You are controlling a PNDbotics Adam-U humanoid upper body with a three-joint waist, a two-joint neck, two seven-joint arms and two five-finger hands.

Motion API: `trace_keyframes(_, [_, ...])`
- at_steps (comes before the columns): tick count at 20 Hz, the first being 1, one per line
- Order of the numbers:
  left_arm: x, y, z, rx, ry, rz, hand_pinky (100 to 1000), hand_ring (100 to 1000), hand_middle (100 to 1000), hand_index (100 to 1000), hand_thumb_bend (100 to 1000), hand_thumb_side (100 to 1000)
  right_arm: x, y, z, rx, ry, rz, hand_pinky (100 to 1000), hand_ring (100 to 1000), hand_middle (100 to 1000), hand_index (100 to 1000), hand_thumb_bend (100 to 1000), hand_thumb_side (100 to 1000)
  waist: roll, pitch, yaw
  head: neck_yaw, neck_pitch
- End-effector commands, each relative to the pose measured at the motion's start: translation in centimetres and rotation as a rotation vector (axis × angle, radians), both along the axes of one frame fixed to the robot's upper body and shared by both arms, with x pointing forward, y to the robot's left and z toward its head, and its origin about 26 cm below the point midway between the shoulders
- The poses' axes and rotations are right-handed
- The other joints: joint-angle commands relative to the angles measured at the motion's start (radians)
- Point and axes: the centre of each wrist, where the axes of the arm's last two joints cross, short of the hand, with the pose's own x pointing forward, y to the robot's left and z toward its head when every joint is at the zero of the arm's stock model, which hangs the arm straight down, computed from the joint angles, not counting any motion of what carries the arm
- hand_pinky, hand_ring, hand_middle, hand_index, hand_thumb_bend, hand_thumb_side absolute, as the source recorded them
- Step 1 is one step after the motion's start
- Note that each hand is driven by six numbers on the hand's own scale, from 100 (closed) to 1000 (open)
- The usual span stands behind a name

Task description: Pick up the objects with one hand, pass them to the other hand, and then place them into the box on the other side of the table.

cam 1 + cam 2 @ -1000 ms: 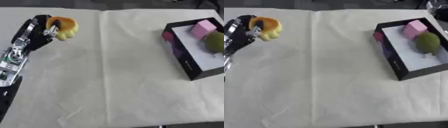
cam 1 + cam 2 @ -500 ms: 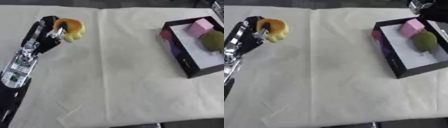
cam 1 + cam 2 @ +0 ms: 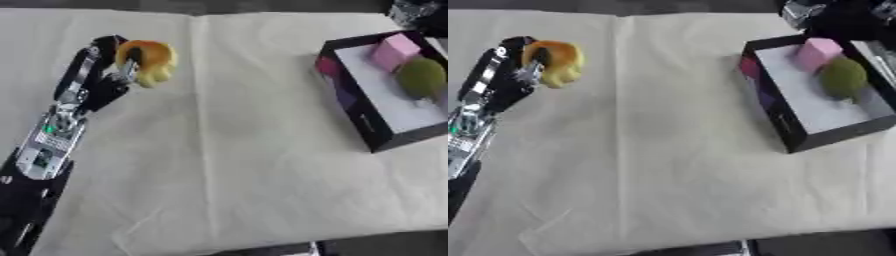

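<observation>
The left hand (image 3: pixel 112 75) has its fingers curled round a yellow and orange object (image 3: pixel 149 61), rounded in shape, holding it above the table's far left part. What kind of thing the object is cannot be made out. Behind the hand the left arm (image 3: pixel 54 135), black with silver parts, runs back toward the near left corner of the table.

The table (image 3: pixel 227 150) is covered with a pale cream cloth that has a fold line running from the far edge to the near edge, a little left of the middle. The held object is just to the left of that fold.

At the far right side of the table stands the box (image 3: pixel 785 130), black outside and white inside, set at an angle to the table edge. Inside it lie a pink block (image 3: pixel 818 51) toward the far end and a green rounded thing (image 3: pixel 843 77) just beside it.

The right hand (image 3: pixel 833 15) shows only as a dark shape at the far right corner, beyond the box; whether its fingers are open or curled cannot be told
</observation>
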Motion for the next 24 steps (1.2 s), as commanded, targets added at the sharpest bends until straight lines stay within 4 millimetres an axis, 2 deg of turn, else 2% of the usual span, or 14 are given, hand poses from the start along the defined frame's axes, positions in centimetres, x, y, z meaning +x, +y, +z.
trace_keyframes(1, [0.0, -1.0, 1.3, 0.010, -0.068, -0.035, 759, 749, 579, 410, 100, 602, -0.3, 0.6, 1.0, -0.042, -0.024, 0.026, 777, 876, 883, 897, 234, 300, -0.015, -0.037, 0.001, -0.008, 0.006])
trace_keyframes(14, [0.6, -3.4, 1.0, 0.040, -0.166, -0.055, 755, 743, 575, 413, 100, 631, 0.1, 3.4, 1.0, -0.150, 0.042, 0.154, 789, 878, 885, 901, 265, 332, -0.022, -0.038, 0.008, -0.016, 0.006])
trace_keyframes(24, [0.8, -5.0, 0.7, 0.049, -0.220, -0.058, 753, 741, 573, 414, 100, 646, 0.2, 5.3, 0.5, -0.213, 0.093, 0.218, 789, 880, 888, 908, 242, 390, -0.025, -0.033, 0.014, -0.028, 0.006])
